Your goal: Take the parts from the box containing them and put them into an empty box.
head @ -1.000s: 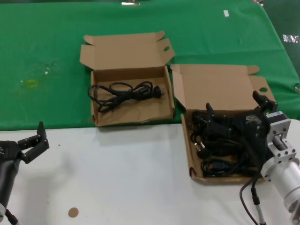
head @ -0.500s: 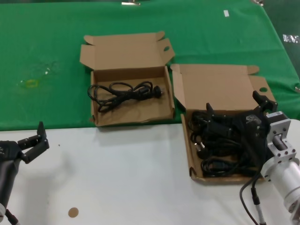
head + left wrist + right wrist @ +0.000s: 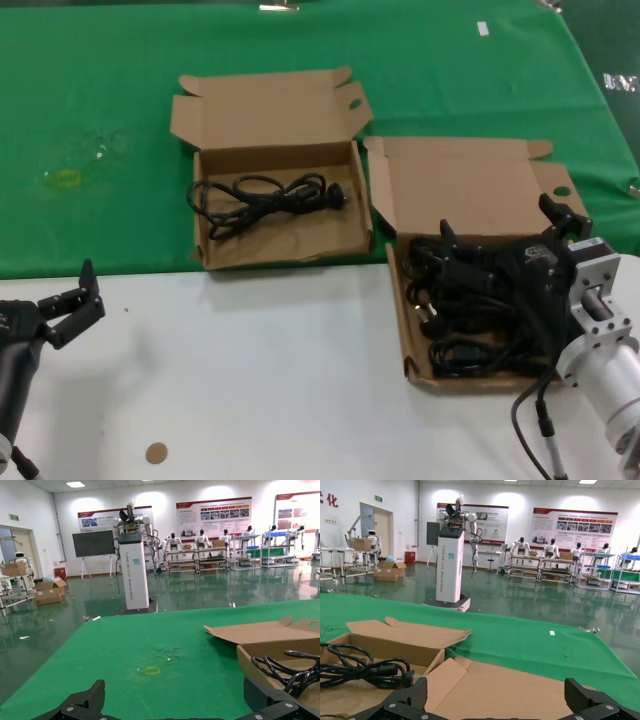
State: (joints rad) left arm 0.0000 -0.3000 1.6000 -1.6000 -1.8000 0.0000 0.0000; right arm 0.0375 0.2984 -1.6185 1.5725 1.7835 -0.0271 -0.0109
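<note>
The box with the straight front wall (image 3: pixel 470 383) stands at the right, full of several coiled black power cords (image 3: pixel 470 325). My right gripper (image 3: pixel 498 222) is open and hovers over those cords, holding nothing; in the right wrist view (image 3: pixel 497 702) it faces this box's lid (image 3: pixel 520 690). The box with the wavy front wall (image 3: pixel 280 252) lies farther back and to the left, with one black cord (image 3: pixel 265 193) in it. That cord also shows in the right wrist view (image 3: pixel 365 669) and the left wrist view (image 3: pixel 290 667). My left gripper (image 3: pixel 90 292) is open and empty at the near left.
Green cloth (image 3: pixel 100 100) covers the far half of the table, with a yellow mark (image 3: pixel 65 178) on it at the left. The near half is a white tabletop (image 3: pixel 250 380) with a small brown spot (image 3: pixel 155 453). The boxes' lids (image 3: pixel 265 105) stand open toward the back.
</note>
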